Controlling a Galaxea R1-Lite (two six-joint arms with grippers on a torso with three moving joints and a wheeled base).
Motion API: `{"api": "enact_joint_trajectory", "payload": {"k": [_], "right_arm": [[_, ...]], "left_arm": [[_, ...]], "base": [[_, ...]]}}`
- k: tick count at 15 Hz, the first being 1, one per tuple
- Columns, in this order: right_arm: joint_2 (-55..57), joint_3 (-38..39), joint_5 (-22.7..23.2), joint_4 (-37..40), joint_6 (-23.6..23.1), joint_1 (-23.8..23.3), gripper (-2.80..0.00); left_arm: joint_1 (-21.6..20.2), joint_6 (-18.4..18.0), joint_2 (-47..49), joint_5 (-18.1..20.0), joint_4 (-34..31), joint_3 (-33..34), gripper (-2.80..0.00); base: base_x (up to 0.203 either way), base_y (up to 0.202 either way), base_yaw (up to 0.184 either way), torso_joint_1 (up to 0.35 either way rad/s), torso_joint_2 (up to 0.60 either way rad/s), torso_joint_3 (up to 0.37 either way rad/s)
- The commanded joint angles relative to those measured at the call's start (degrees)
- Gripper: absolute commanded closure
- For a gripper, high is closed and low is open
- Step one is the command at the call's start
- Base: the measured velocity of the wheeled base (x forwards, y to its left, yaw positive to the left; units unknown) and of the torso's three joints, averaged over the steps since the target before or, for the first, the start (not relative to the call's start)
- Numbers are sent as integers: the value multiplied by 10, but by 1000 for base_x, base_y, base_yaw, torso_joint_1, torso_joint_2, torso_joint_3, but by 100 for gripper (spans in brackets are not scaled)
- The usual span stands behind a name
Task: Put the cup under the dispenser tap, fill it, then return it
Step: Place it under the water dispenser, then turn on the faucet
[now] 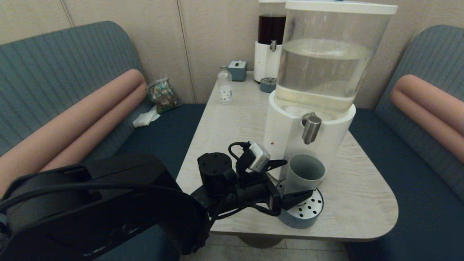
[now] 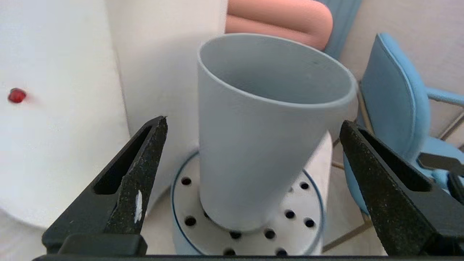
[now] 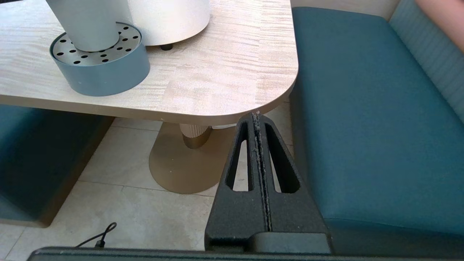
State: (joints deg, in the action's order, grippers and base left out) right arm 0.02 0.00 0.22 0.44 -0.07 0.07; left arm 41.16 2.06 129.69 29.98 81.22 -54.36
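Note:
The grey-blue cup (image 1: 303, 173) (image 2: 261, 127) stands upright on the round perforated drip tray (image 1: 308, 212) (image 2: 301, 224), right below the steel dispenser tap (image 1: 311, 127) of the big white-based dispenser (image 1: 319, 83). My left gripper (image 1: 290, 181) (image 2: 253, 121) is open, its two black fingers (image 2: 145, 170) on either side of the cup with clear gaps. The cup's inside looks empty. My right gripper (image 3: 256, 116) is shut on nothing, held low by the table's front right corner, out of the head view. In the right wrist view the cup (image 3: 87, 21) shows on the tray (image 3: 101, 69).
A second dispenser with dark-red liquid (image 1: 270, 43), a small clear bottle (image 1: 224, 86) and a small grey box (image 1: 237, 70) stand at the table's far end. Teal benches (image 1: 406, 174) flank the table (image 1: 359, 203). A packet (image 1: 163, 95) lies on the left bench.

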Motion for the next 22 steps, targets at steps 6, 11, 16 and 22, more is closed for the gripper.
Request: {"api": "enact_joint_trajectory", "payload": {"k": [6,11,16,22], "right_arm": [[-1,0,0,0,0,0,0],[-1,0,0,0,0,0,0],[-1,0,0,0,0,0,0],[-1,0,0,0,0,0,0]], "left_arm": [[-5,-3,-57,1,9,90,-280],[-41,-2,-205,-17,11,231,0],[-145,32,-460,-74,9,361,0],[-310,80,-834,-169,-44,496,0]], "base": [[0,0,0,0,0,0],[0,0,0,0,0,0],[0,0,0,0,0,0],[0,0,0,0,0,0]]}}
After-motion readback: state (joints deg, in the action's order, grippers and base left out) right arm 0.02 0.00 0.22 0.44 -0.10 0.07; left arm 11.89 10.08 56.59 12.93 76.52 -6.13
